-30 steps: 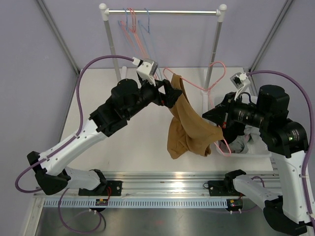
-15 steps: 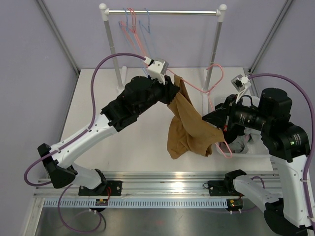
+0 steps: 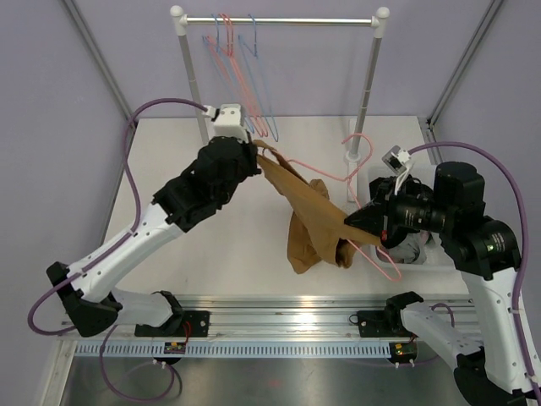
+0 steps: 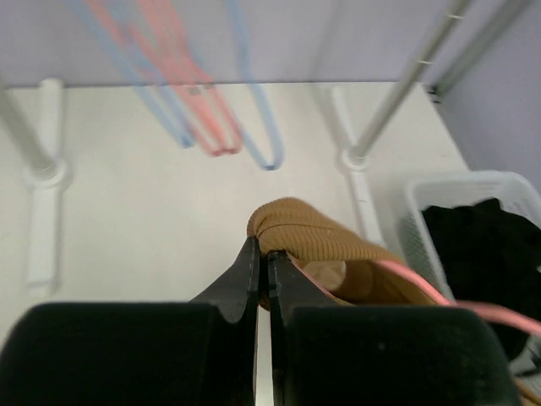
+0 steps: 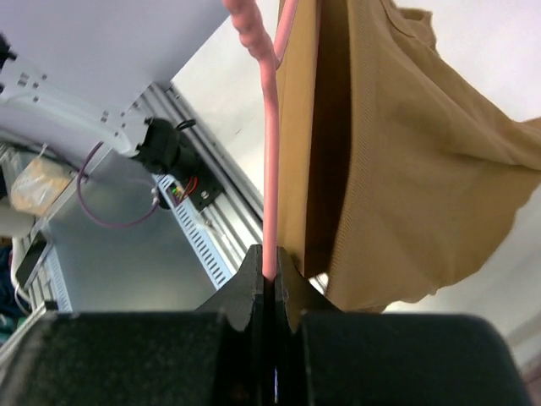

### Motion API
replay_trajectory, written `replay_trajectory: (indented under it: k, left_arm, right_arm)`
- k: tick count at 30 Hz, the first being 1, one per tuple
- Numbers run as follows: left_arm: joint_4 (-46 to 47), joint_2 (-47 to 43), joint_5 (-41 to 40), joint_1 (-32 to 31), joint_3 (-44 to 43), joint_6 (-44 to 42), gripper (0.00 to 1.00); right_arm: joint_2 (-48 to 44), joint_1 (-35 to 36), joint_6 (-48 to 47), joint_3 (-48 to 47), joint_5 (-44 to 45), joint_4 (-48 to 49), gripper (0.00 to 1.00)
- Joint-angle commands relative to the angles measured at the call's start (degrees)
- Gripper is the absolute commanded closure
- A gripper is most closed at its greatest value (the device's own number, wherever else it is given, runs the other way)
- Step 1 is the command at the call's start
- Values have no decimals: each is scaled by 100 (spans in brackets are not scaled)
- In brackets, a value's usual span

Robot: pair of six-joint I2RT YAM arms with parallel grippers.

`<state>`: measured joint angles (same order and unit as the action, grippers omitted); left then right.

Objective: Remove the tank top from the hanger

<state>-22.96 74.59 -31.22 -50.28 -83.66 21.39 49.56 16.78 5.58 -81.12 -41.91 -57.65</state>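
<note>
Stripping is under way: the left end effector is clamped on a bunched strap of the tan tank top, which hangs stretched between the arms above the surface. The right end effector pinches the pink hanger by its wire. Next, probably, the strap must be drawn clear of the hanger's arm. The white basket holds dark clothes.

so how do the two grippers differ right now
The left gripper is shut on the tank top; the right gripper on the pink hanger. The left gripper sits farther back, toward the rail; the right gripper nearer the basket. Both are shut.
</note>
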Motion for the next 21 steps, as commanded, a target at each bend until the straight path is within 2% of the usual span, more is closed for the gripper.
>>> replay_trajectory:
  k: [1,5,7,9,10,11,12,13,14,15,16,19,21]
  left_arm:
    - [-393,-751,-1036,710,313,550,100]
    - [-437,-1218,-369,1055,595,490,100]
    - [-368,-1367,140,1056,666,332,100]
    - [96,-1744,1421,1056,1078,217,100]
    - [369,-1920,1939,1056,1315,191,100]
    - [954,-2322,2832,1047,1900,277,100]
    - [1265,-2491,3293,1029,2167,339,100]
    - [1564,-2641,3707,960,2483,392,100]
    - [2045,-2886,4355,898,2721,436,100]
    - [2224,-2967,4553,784,3149,419,100]
    - [2417,-3054,4755,487,3363,358,100]
    - [2963,-3248,5169,29,4110,226,100]
    - [3218,-3266,5293,-130,4444,269,100]
  right_arm:
    - [-508,71,-532,79,-1107,60,100]
    - [-807,98,-734,35,-1732,306,100]
    - [-851,89,-595,105,-1532,743,100]
    - [-913,89,-59,350,-839,1271,100]
    - [-948,89,186,465,-453,1978,100]
    - [-974,98,424,596,107,2394,100]
    - [-1027,98,913,754,383,2860,100]
    - [-1045,98,1205,1104,542,3926,100]
    - [-1036,89,1756,1307,692,4546,100]
    - [-1001,89,2084,1492,867,5117,100]
    - [-931,89,2374,1807,1025,6280,100]
    - [-492,89,2903,1942,1264,7561,100]
    - [-212,89,3080,1934,1448,7969,100]
